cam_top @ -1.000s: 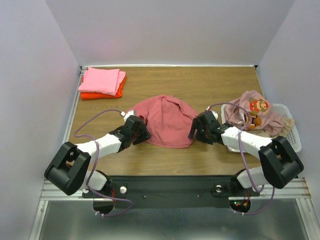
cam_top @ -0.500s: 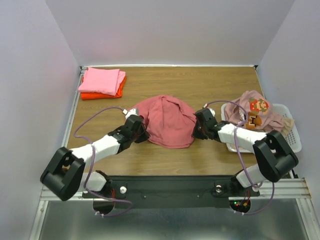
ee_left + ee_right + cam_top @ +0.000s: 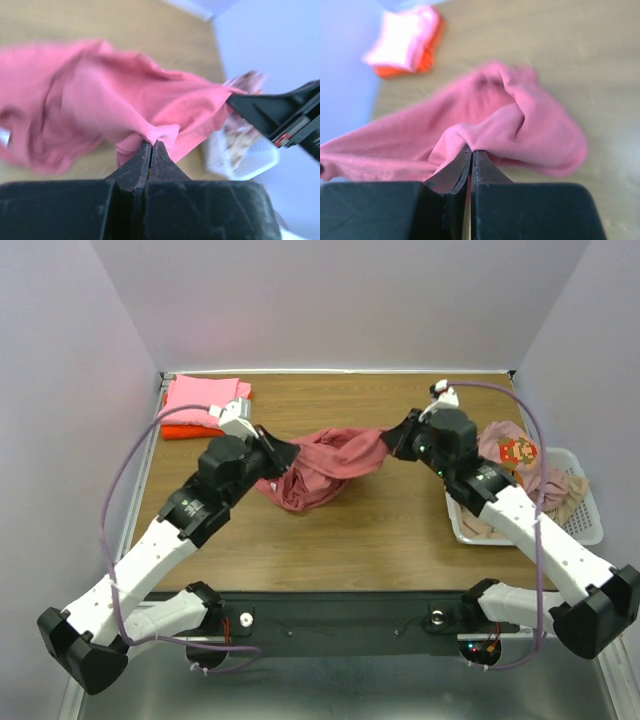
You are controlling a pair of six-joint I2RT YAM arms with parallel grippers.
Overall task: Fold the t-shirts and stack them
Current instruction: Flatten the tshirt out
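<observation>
A dusty rose-red t-shirt (image 3: 322, 465) hangs stretched between both grippers above the table's middle, its lower part sagging toward the wood. My left gripper (image 3: 283, 457) is shut on its left end (image 3: 160, 132); my right gripper (image 3: 392, 437) is shut on its right end (image 3: 470, 140). Both arms are raised. A folded light pink t-shirt (image 3: 203, 397) lies on a folded orange t-shirt (image 3: 180, 430) at the back left. A pale pink t-shirt with a pixel-character print (image 3: 518, 455) and a beige t-shirt (image 3: 572, 492) lie in the basket.
A white mesh basket (image 3: 585, 530) stands at the table's right edge, under my right arm. The wooden table (image 3: 380, 540) is walled on three sides. The folded stack (image 3: 407, 42) also shows far off in the right wrist view.
Both grippers closed on the rose-red shirt's edges and lifted it off the table, moving up and back; the shirt now hangs bunched between them instead of lying flat.
</observation>
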